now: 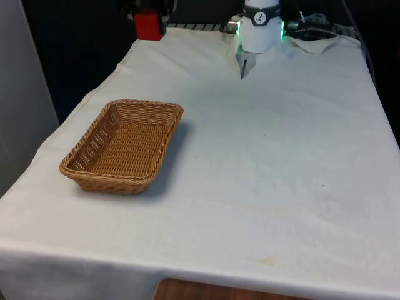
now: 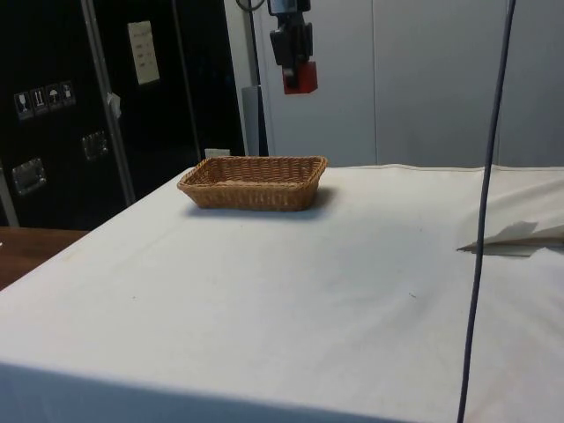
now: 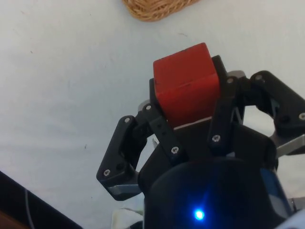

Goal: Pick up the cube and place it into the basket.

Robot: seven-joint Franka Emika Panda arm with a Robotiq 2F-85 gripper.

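The black gripper (image 3: pixel 188 102) has its two fingers (image 3: pixel 159 126) clamped on the red cube (image 3: pixel 186 88), one finger against each side, so the cube sits squarely between them with its outer face and one edge standing clear past the fingertips. The cube looks solid, plain red, with a faint scuff line low on the face turned to the wrist camera.

Beyond the fingertips lies the white cloth (image 3: pixel 71 86), lightly creased and flecked with a few small dark specks. Farther out from the fingertips, past the cube, the rounded corner of the woven wicker basket (image 3: pixel 155 8) shows, well apart from the cube.

In the side view the gripper (image 2: pixel 298 75) hangs high in the air with the cube (image 2: pixel 300 77) held at its tip, well above the table (image 2: pixel 291 291). The basket (image 2: pixel 254 181) rests on the cloth below the fingers and a little toward the camera side of them, rectangular, shallow, with sloping woven walls, and nothing in it.

In the front view the cube (image 1: pixel 149 25) is at the far end of the table toward the front view's left, held up off the cloth, while the basket (image 1: pixel 123 145) sits nearer the camera, its long side running away from it.
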